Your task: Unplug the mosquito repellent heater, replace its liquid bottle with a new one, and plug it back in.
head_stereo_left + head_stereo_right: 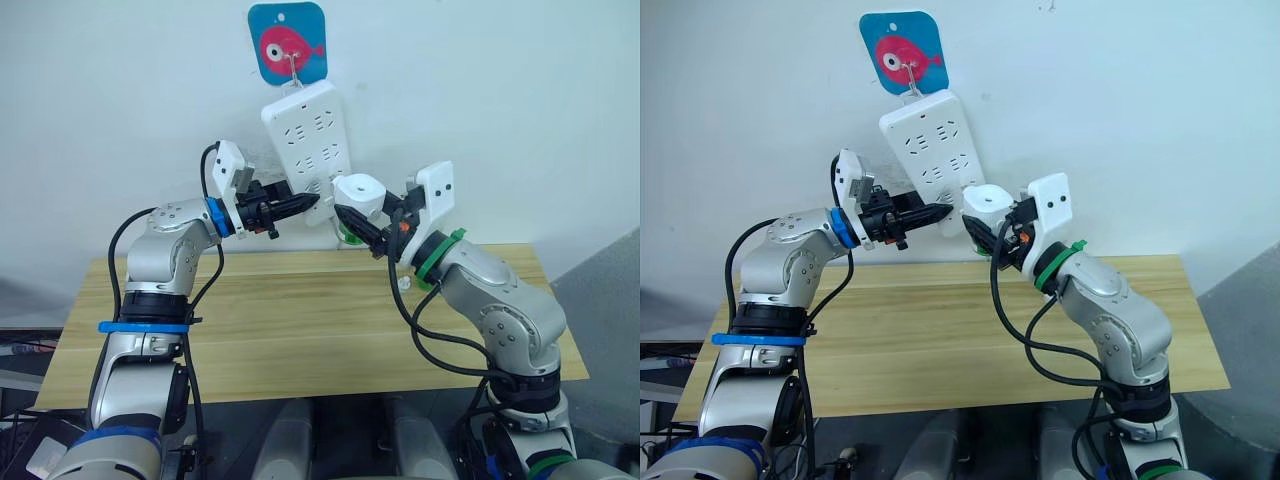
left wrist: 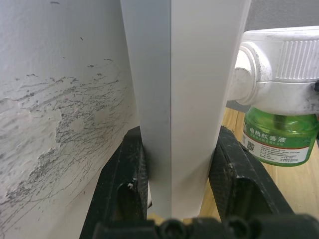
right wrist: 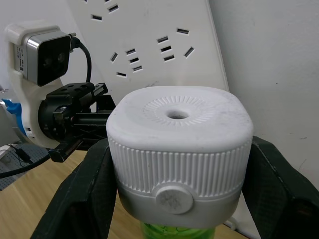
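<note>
A long white power strip [image 1: 310, 130] hangs tilted on the wall. My left gripper [image 1: 305, 203] is shut on its lower edge, one black finger [image 2: 124, 169] on each side of the strip [image 2: 184, 99]. The white mosquito repellent heater [image 1: 358, 190] sits against the strip's lower face, and my right gripper [image 1: 358, 212] is shut on its ribbed sides [image 3: 179, 159]. Its liquid bottle [image 2: 279, 137], green and translucent with a label, hangs screwed in under the heater [image 2: 284, 69]. Whether the plug is fully in a socket is hidden. The new one is partly in view on the table, behind my right wrist.
A blue hook plate with a pink fish [image 1: 288, 42] holds the strip on the white wall. Below the arms lies a light wooden table [image 1: 300, 330], its far edge against the wall. Black cables loop from both wrists.
</note>
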`<control>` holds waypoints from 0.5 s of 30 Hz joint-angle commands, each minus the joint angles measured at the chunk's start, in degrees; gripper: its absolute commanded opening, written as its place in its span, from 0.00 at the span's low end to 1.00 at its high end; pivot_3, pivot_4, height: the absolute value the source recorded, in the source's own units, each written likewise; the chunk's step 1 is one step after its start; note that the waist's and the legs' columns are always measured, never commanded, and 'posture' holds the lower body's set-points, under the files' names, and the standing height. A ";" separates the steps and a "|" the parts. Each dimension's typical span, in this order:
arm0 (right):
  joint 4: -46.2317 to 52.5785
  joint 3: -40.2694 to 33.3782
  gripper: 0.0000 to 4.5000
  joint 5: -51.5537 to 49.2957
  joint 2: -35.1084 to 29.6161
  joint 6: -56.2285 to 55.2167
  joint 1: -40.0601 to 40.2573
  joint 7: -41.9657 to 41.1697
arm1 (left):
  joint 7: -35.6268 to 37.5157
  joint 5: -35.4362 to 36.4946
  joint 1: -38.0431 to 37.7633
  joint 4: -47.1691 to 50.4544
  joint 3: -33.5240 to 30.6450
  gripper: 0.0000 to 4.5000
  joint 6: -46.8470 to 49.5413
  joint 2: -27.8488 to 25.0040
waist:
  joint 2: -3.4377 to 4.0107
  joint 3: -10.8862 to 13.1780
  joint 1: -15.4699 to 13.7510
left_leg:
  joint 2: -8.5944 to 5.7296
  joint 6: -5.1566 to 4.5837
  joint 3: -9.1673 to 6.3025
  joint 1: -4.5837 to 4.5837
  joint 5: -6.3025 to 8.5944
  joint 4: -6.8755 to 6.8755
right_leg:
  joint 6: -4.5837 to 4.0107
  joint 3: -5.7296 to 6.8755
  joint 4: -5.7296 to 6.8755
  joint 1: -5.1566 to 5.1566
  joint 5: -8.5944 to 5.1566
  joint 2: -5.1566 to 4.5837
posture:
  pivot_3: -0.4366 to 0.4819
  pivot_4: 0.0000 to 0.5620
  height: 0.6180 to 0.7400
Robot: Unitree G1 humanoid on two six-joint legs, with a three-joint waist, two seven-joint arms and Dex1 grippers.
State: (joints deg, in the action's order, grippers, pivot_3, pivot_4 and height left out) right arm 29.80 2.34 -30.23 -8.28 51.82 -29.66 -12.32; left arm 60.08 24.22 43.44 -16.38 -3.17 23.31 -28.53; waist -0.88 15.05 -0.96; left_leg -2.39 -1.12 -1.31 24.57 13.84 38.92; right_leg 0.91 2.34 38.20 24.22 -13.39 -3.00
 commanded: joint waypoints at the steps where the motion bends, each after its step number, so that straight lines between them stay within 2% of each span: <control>1: 0.98 -0.79 0.68 -0.60 1.02 -0.35 -1.55 1.15 | 0.98 0.51 0.39 0.68 0.66 0.30 0.04 0.68 | 0.00 0.00 0.02 | 0.00 0.00 0.00 0.00 0.00 0.00 | 0.00 0.00 0.00 0.00 0.00 0.00 | 0.56 0.41 1.00; 15: 1.88 -0.14 0.68 -1.59 1.55 -0.55 -2.29 0.18 | 0.63 0.53 -0.20 1.42 0.55 0.30 -0.05 0.89 | 0.00 0.00 0.03 | 0.00 0.00 0.00 0.00 0.00 -0.01 | 0.00 0.00 0.00 0.01 0.00 0.00 | 0.56 0.40 1.00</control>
State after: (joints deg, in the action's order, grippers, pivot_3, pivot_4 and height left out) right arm 29.80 1.75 -31.20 -7.21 52.19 -29.93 -12.24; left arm 60.07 24.12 43.40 -16.39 -3.24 23.26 -28.47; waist -0.88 15.05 -0.93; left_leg -2.39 -1.12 -1.31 24.56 13.84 38.91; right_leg 0.91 2.34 38.20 24.23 -13.39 -3.00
